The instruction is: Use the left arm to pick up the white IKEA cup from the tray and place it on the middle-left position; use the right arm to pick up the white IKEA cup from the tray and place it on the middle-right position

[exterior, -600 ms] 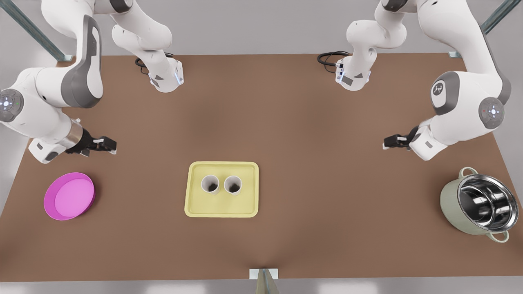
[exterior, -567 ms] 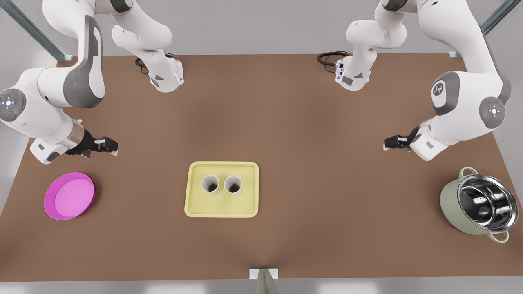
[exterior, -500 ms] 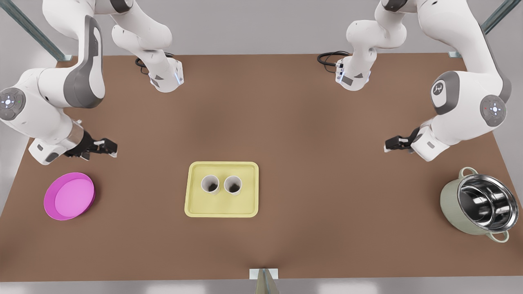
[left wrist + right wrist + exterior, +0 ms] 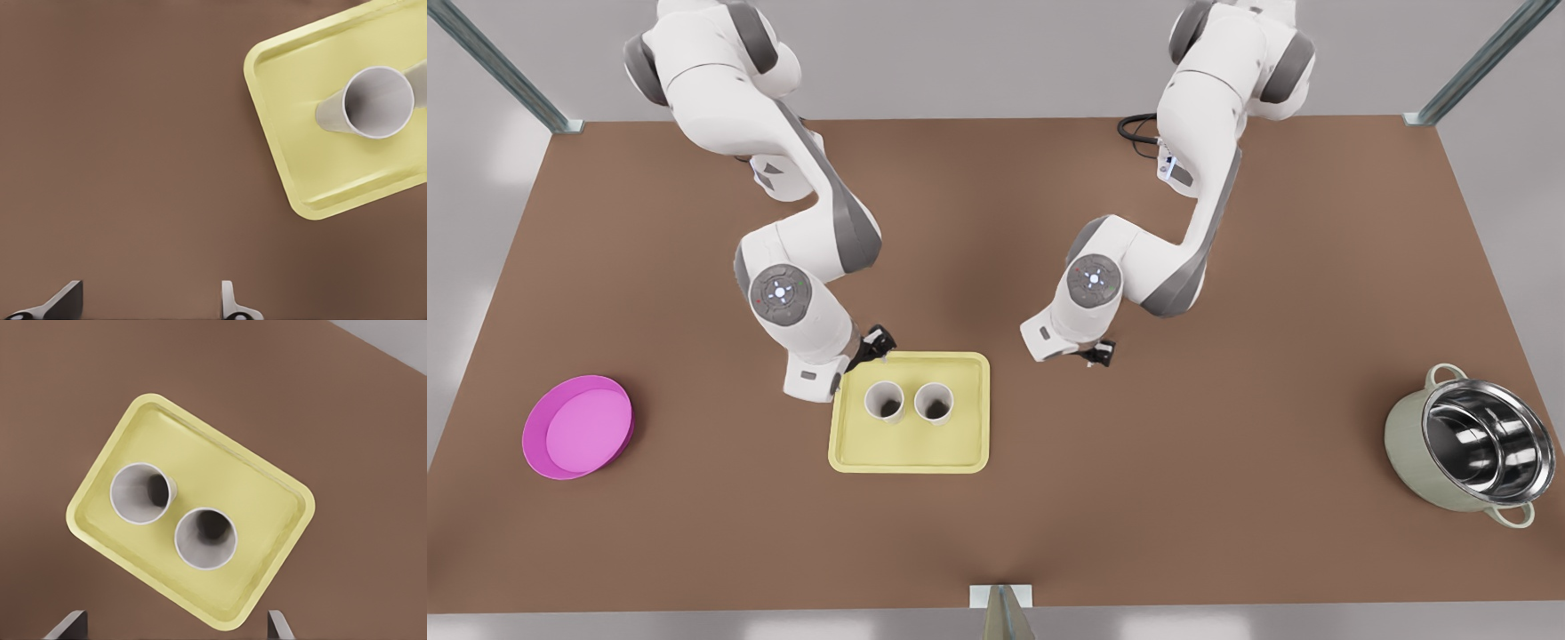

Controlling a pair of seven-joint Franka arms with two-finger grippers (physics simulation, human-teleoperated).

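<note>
The pale yellow tray (image 4: 911,449) lies near the table's middle with two white cups (image 4: 885,401) (image 4: 934,403) standing upright side by side in it. My left gripper (image 4: 878,343) hovers over the tray's far corner on the front view's left. Its wrist view shows the gripper (image 4: 147,310) open over bare table, with one cup (image 4: 377,102) and the tray (image 4: 300,147) beyond. My right gripper (image 4: 1099,355) hangs off the tray's far side on the front view's right. It is open (image 4: 175,633), and both cups (image 4: 139,493) (image 4: 205,538) and the tray (image 4: 227,470) show in its wrist view. Neither gripper holds anything.
A round magenta plate (image 4: 578,427) sits at the front view's left, and a steel pot with pale green outside (image 4: 1467,440) at its right. Brown tabletop (image 4: 720,444) lies either side of the tray. A black cable (image 4: 1143,124) lies by the right arm's base.
Both arms have swung in from the table's sides to the tray. The left gripper now hangs over its far-left corner and the right gripper just beyond its far-right side. The cups have not moved.
</note>
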